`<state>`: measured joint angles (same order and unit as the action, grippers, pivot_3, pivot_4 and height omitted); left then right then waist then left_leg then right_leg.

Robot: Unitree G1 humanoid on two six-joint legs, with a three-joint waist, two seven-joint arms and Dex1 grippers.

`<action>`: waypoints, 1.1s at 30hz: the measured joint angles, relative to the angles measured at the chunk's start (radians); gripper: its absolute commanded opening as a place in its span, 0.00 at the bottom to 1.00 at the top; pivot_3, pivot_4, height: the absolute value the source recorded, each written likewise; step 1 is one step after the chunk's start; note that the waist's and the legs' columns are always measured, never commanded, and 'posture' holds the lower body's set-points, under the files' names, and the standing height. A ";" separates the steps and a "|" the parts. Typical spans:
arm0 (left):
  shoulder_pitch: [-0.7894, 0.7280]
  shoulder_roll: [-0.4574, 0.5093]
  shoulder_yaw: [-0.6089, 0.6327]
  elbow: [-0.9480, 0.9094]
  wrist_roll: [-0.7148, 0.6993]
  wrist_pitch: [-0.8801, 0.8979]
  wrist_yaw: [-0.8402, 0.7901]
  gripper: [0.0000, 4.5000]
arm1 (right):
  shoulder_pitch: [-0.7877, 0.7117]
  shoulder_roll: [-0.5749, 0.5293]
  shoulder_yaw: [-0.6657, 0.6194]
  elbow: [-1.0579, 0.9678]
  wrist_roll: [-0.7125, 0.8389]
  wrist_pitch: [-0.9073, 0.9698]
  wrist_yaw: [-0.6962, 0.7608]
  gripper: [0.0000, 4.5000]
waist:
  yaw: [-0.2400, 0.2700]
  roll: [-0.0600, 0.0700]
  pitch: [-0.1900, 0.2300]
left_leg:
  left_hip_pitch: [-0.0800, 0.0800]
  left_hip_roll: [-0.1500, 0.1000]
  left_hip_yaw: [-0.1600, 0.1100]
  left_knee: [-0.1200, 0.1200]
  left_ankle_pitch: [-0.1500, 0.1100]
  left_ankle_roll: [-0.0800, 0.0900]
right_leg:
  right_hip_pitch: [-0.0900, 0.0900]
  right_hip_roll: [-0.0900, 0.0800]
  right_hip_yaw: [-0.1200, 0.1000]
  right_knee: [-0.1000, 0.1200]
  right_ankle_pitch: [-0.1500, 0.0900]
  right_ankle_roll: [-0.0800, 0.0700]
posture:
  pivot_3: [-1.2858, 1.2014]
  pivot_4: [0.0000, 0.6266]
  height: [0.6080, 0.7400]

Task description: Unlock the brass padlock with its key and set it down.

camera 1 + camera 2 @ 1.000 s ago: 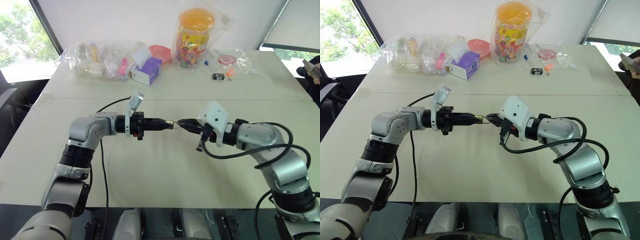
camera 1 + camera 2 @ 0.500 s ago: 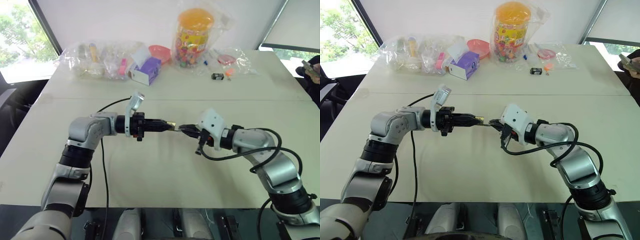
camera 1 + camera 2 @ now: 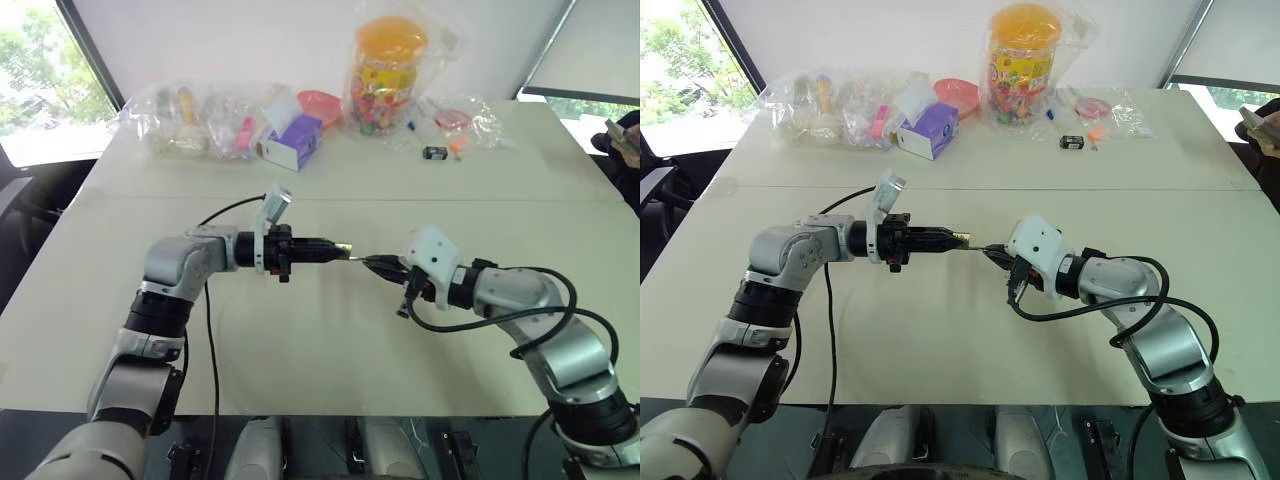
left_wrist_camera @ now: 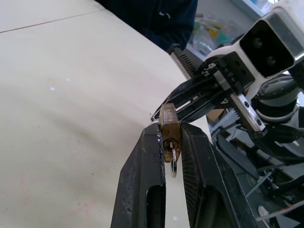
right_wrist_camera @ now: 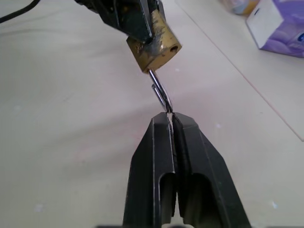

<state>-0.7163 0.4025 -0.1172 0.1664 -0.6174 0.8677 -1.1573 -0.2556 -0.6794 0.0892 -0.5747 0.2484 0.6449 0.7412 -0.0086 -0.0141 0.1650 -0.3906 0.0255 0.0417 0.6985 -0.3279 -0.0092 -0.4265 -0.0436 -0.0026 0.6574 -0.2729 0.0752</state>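
Black fingertips of the right gripper (image 5: 170,116) pinch the padlock's silver shackle; the left gripper (image 4: 172,135) clamps the brass padlock (image 4: 169,127) above the table (image 3: 300,340), key (image 4: 173,161) dangling; the right arm has sunk lower than a second ago, apparently tugging the shackle out.

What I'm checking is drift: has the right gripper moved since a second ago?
Yes. Judged against the purple box, the right gripper has shifted down the head view and slightly right.
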 measured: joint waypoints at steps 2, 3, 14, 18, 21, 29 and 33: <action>-0.001 -0.008 -0.014 0.022 0.012 -0.011 -0.001 0.00 | 0.036 -0.023 -0.006 -0.023 -0.008 0.005 -0.008 0.02 | 0.002 0.000 0.000 | 0.000 -0.001 0.000 0.000 0.000 0.000 | 0.000 0.000 0.000 0.000 0.000 0.000 | 0.52 0.24 1.00; -0.002 -0.016 -0.023 0.033 0.023 -0.022 0.000 0.00 | 0.066 -0.042 -0.018 -0.037 -0.009 0.010 -0.009 0.02 | 0.005 0.000 0.000 | 0.000 -0.001 0.000 0.000 0.000 0.000 | 0.000 0.000 0.000 0.000 0.000 0.000 | 0.52 0.24 1.00; -0.088 -0.260 -0.060 0.328 0.121 -0.093 0.105 0.00 | 0.288 -0.141 -0.167 -0.194 0.012 0.097 -0.033 0.02 | 0.021 -0.001 0.000 | 0.000 -0.005 -0.001 0.001 0.000 0.001 | 0.001 0.000 0.000 0.000 0.000 0.000 | 0.52 0.24 1.00; -0.167 -0.351 -0.044 0.498 0.164 -0.144 0.187 0.00 | 0.293 -0.130 -0.179 -0.224 0.012 0.125 -0.068 0.02 | 0.018 0.000 0.000 | 0.000 -0.006 -0.001 0.001 0.000 0.001 | 0.001 0.001 0.000 0.000 0.000 0.000 | 0.52 0.24 1.00; -0.173 -0.379 -0.032 0.607 0.206 -0.212 0.223 0.00 | 0.295 -0.125 -0.179 -0.234 0.011 0.137 -0.087 0.02 | 0.016 0.000 0.000 | 0.000 -0.006 -0.002 0.001 0.000 0.001 | 0.001 0.001 0.000 0.000 0.000 0.000 | 0.52 0.24 1.00; -0.194 -0.402 -0.020 0.706 0.297 -0.358 0.247 0.00 | 0.292 -0.124 -0.179 -0.248 0.011 0.149 -0.120 0.02 | 0.022 0.000 0.000 | 0.000 -0.007 -0.002 0.001 0.000 0.001 | 0.001 -0.001 0.000 0.000 0.000 0.000 | 0.52 0.24 1.00; -0.193 -0.401 -0.017 0.710 0.313 -0.375 0.238 0.00 | 0.286 -0.124 -0.175 -0.248 0.011 0.149 -0.129 0.02 | 0.021 -0.001 0.000 | 0.000 -0.007 -0.002 0.001 0.000 0.001 | 0.001 -0.001 0.000 0.000 0.000 0.001 | 0.52 0.24 1.00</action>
<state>-0.9095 0.0011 -0.1341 0.8765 -0.3047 0.4922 -0.9193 0.0302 -0.8032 -0.0857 -0.8225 0.2596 0.7941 0.6120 0.0126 -0.0146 0.1647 -0.3904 0.0184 0.0396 0.6996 -0.3281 -0.0085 -0.4250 -0.0442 -0.0030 0.6571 -0.2726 0.0757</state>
